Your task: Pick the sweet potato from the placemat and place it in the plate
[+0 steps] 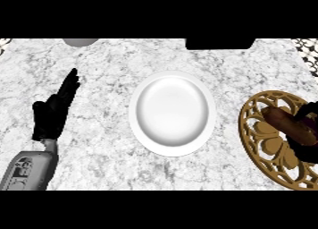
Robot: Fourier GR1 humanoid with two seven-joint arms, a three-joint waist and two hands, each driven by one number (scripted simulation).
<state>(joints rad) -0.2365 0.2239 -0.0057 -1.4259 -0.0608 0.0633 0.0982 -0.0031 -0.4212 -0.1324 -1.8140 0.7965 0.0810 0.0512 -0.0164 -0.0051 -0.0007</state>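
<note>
Left forearm [26,170] coming in at the counter's [109,147] near left corner, grey casing partly cut off by the lower edge. Left hand [53,112] sitting above it near the left edge, fingers straight and pointing up toward the far edge, holding nothing, touching nothing, resting well apart from the plate.

Placemat [270,141] lying at the right edge toward the near side, gold openwork oval, its right part running out of view. Sweet potato [290,125] lying on the placemat's far middle portion, brown, tilted, only partly showing. Right hand [313,134] coming over it from the right edge, dark fingers curling around the sweet potato's right end and covering it; most of the hand is cut off by the frame, its forearm not showing. Whether the sweet potato is lifting off the mat is hard to tell.

Plate [171,114] sitting mid-counter, white, nothing on it, just left of the placemat without touching.

At the far edge, a grey rounded object [81,42] at left and a black object [219,44] at right, both cut off, hard to make out.
</note>
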